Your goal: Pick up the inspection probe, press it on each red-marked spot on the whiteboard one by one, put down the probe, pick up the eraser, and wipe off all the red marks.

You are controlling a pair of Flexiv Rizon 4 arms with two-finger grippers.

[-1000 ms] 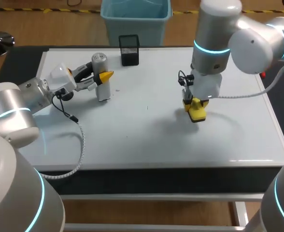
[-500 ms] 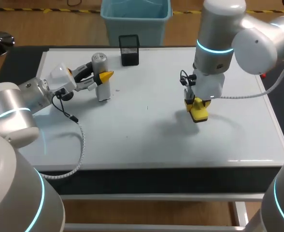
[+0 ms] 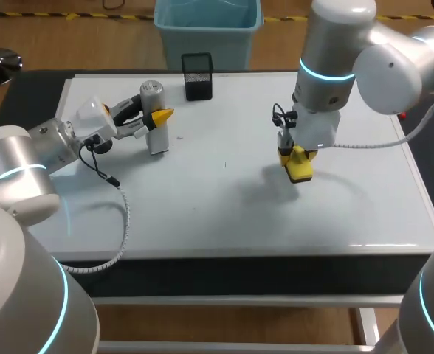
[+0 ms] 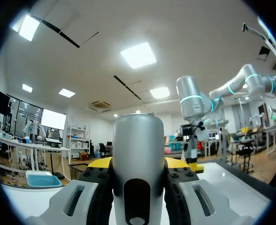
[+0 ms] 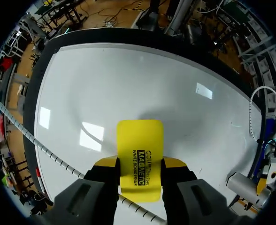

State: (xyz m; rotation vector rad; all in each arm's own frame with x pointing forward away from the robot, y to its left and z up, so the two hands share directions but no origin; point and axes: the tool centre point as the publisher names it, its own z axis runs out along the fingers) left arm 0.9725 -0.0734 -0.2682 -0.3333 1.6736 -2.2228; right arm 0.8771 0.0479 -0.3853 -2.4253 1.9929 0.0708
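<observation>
Whiteboard (image 3: 224, 199): we see it covering the counter. Our right end effector (image 5: 140, 165), right of board centre, clamps the yellow eraser (image 5: 139, 145). Our left end effector (image 3: 156, 118), at the board's far-left part, grips the upright probe (image 3: 153, 94).

Right gripper (image 3: 297, 157), clamped on the yellow eraser (image 3: 300, 171), moved it above the whiteboard (image 3: 224, 210) a touch farther from the black pen holder (image 3: 197, 76), then drew it back, ending slightly nearer the holder than a second before.
</observation>
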